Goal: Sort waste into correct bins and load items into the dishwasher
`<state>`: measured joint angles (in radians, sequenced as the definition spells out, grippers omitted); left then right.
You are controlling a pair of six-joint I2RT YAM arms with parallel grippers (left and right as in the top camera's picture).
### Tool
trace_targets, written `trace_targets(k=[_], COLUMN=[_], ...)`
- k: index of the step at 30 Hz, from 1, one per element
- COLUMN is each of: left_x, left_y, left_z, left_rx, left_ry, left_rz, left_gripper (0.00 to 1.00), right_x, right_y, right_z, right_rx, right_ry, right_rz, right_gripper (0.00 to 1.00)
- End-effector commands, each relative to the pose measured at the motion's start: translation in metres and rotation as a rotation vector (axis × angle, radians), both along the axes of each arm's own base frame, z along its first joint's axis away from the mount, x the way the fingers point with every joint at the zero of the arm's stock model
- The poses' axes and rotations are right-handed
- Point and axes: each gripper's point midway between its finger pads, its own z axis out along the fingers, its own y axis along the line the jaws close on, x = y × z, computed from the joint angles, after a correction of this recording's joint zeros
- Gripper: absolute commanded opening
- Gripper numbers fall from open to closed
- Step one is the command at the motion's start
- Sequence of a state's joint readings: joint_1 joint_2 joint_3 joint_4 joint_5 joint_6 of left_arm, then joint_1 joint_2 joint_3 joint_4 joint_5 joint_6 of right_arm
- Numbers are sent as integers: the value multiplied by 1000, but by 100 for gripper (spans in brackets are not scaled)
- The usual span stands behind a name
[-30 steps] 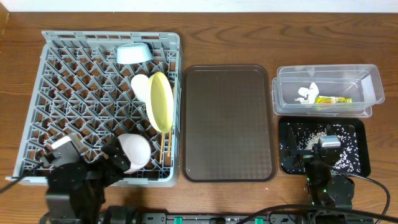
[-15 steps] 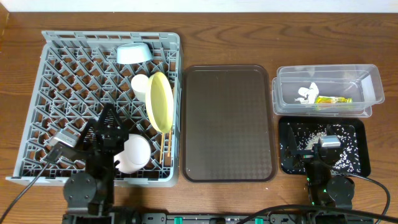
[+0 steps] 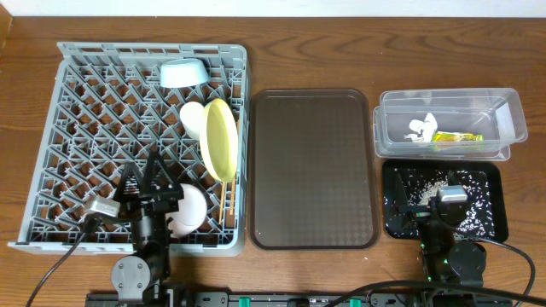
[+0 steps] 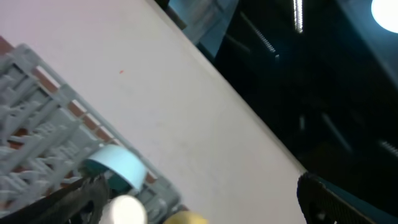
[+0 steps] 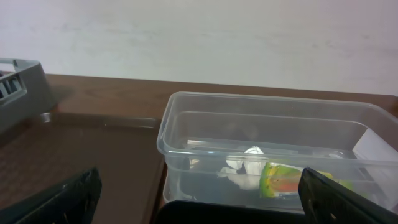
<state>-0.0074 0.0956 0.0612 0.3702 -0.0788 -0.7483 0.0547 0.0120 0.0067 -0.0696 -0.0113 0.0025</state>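
Note:
The grey dishwasher rack (image 3: 94, 111) holds a light blue bowl (image 3: 182, 74), a cream cup (image 3: 192, 115), a yellow plate (image 3: 219, 139) on edge, and chopsticks (image 3: 223, 200). My left gripper (image 3: 143, 172) hovers open and holding nothing over the rack's front, beside a white round object (image 3: 191, 210). In the left wrist view the left gripper (image 4: 205, 202) points at the bowl (image 4: 118, 165) and the wall. The clear bin (image 3: 495, 107) holds the tissue (image 3: 420, 128) and wrapper (image 3: 456, 136). Crumbs (image 3: 422, 189) lie in the black bin (image 3: 499, 223), with my open, empty right gripper (image 3: 445, 209) above it.
A brown serving tray (image 3: 313, 166) lies between the rack and the bins. In the right wrist view the clear bin (image 5: 261, 124) stands straight ahead with the tissue (image 5: 245, 163) and wrapper (image 5: 286, 180) inside. The rack corner (image 5: 22, 87) is at the left.
My left arm has swung right along the rack's front edge, and its gripper now points toward the back of the rack. The right arm has not moved.

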Motion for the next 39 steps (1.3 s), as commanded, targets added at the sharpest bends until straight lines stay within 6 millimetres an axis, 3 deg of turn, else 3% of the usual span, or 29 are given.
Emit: trace_targets(k=[1, 7, 15, 21, 26, 39], left_x=[-4, -1, 7, 3, 3, 3], left_y=[2, -5, -19, -30, -34, -33], left_z=[2, -14, -70, -115, -113, -114], left_rx=[124, 387, 574, 817, 939, 937], left_ry=[-15, 63, 264, 423, 405, 412], left_rz=[45, 73, -13, -116, -119, -114], left_gripper=[98, 98, 98, 98, 98, 98], right_x=[0, 0, 0, 0, 0, 0], right_y=[1, 1, 1, 1, 1, 1], right_z=[0, 0, 0, 0, 0, 0], right_rx=[-2, -2, -2, -2, -2, -2], right_ry=[-1, -2, -2, -2, -2, -1], right_rz=[7, 7, 7, 7, 7, 7], right_gripper=[99, 99, 99, 99, 99, 99])
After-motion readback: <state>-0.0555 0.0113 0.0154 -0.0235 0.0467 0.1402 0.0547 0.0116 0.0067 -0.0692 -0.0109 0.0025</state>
